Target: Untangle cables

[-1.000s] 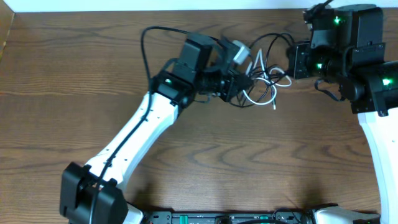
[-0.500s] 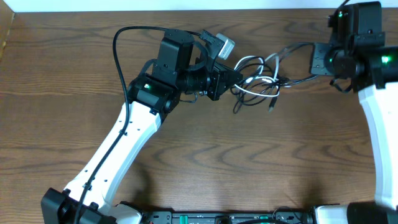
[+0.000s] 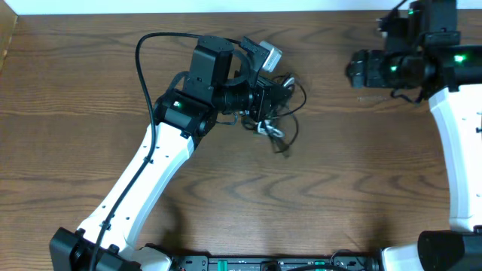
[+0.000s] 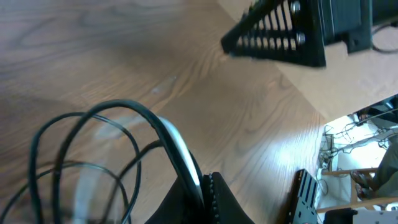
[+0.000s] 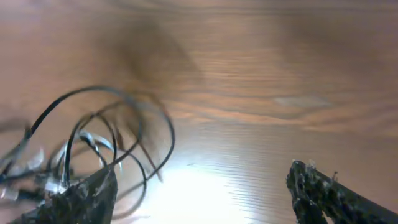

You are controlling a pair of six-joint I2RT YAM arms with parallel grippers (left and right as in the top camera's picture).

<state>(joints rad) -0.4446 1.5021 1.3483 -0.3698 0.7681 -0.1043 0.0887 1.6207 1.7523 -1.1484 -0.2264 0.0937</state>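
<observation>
The cables [image 3: 277,126], thin black cords and a white one, hang in a small bunch under my left gripper [image 3: 280,92] at the back middle of the table. In the left wrist view my left gripper [image 4: 202,186] is shut on a black and a white strand of the cables [image 4: 177,146], whose loops spread out to the left. My right gripper [image 3: 352,70] stands open well to the right of the bunch, touching none of it. From the right wrist, the right gripper [image 5: 202,193] has its fingers wide apart, with the cables [image 5: 106,134] blurred at the left.
The brown wooden table [image 3: 339,188] runs out to a white strip along its far edge [image 3: 113,6]. A thick black wire [image 3: 151,53] arcs over the left arm. A black rail [image 3: 263,263] lies along the front edge.
My right gripper has opened, let go of the cables and come down a little. The stretched bundle has sprung back into a small bunch at my left gripper, which stayed shut.
</observation>
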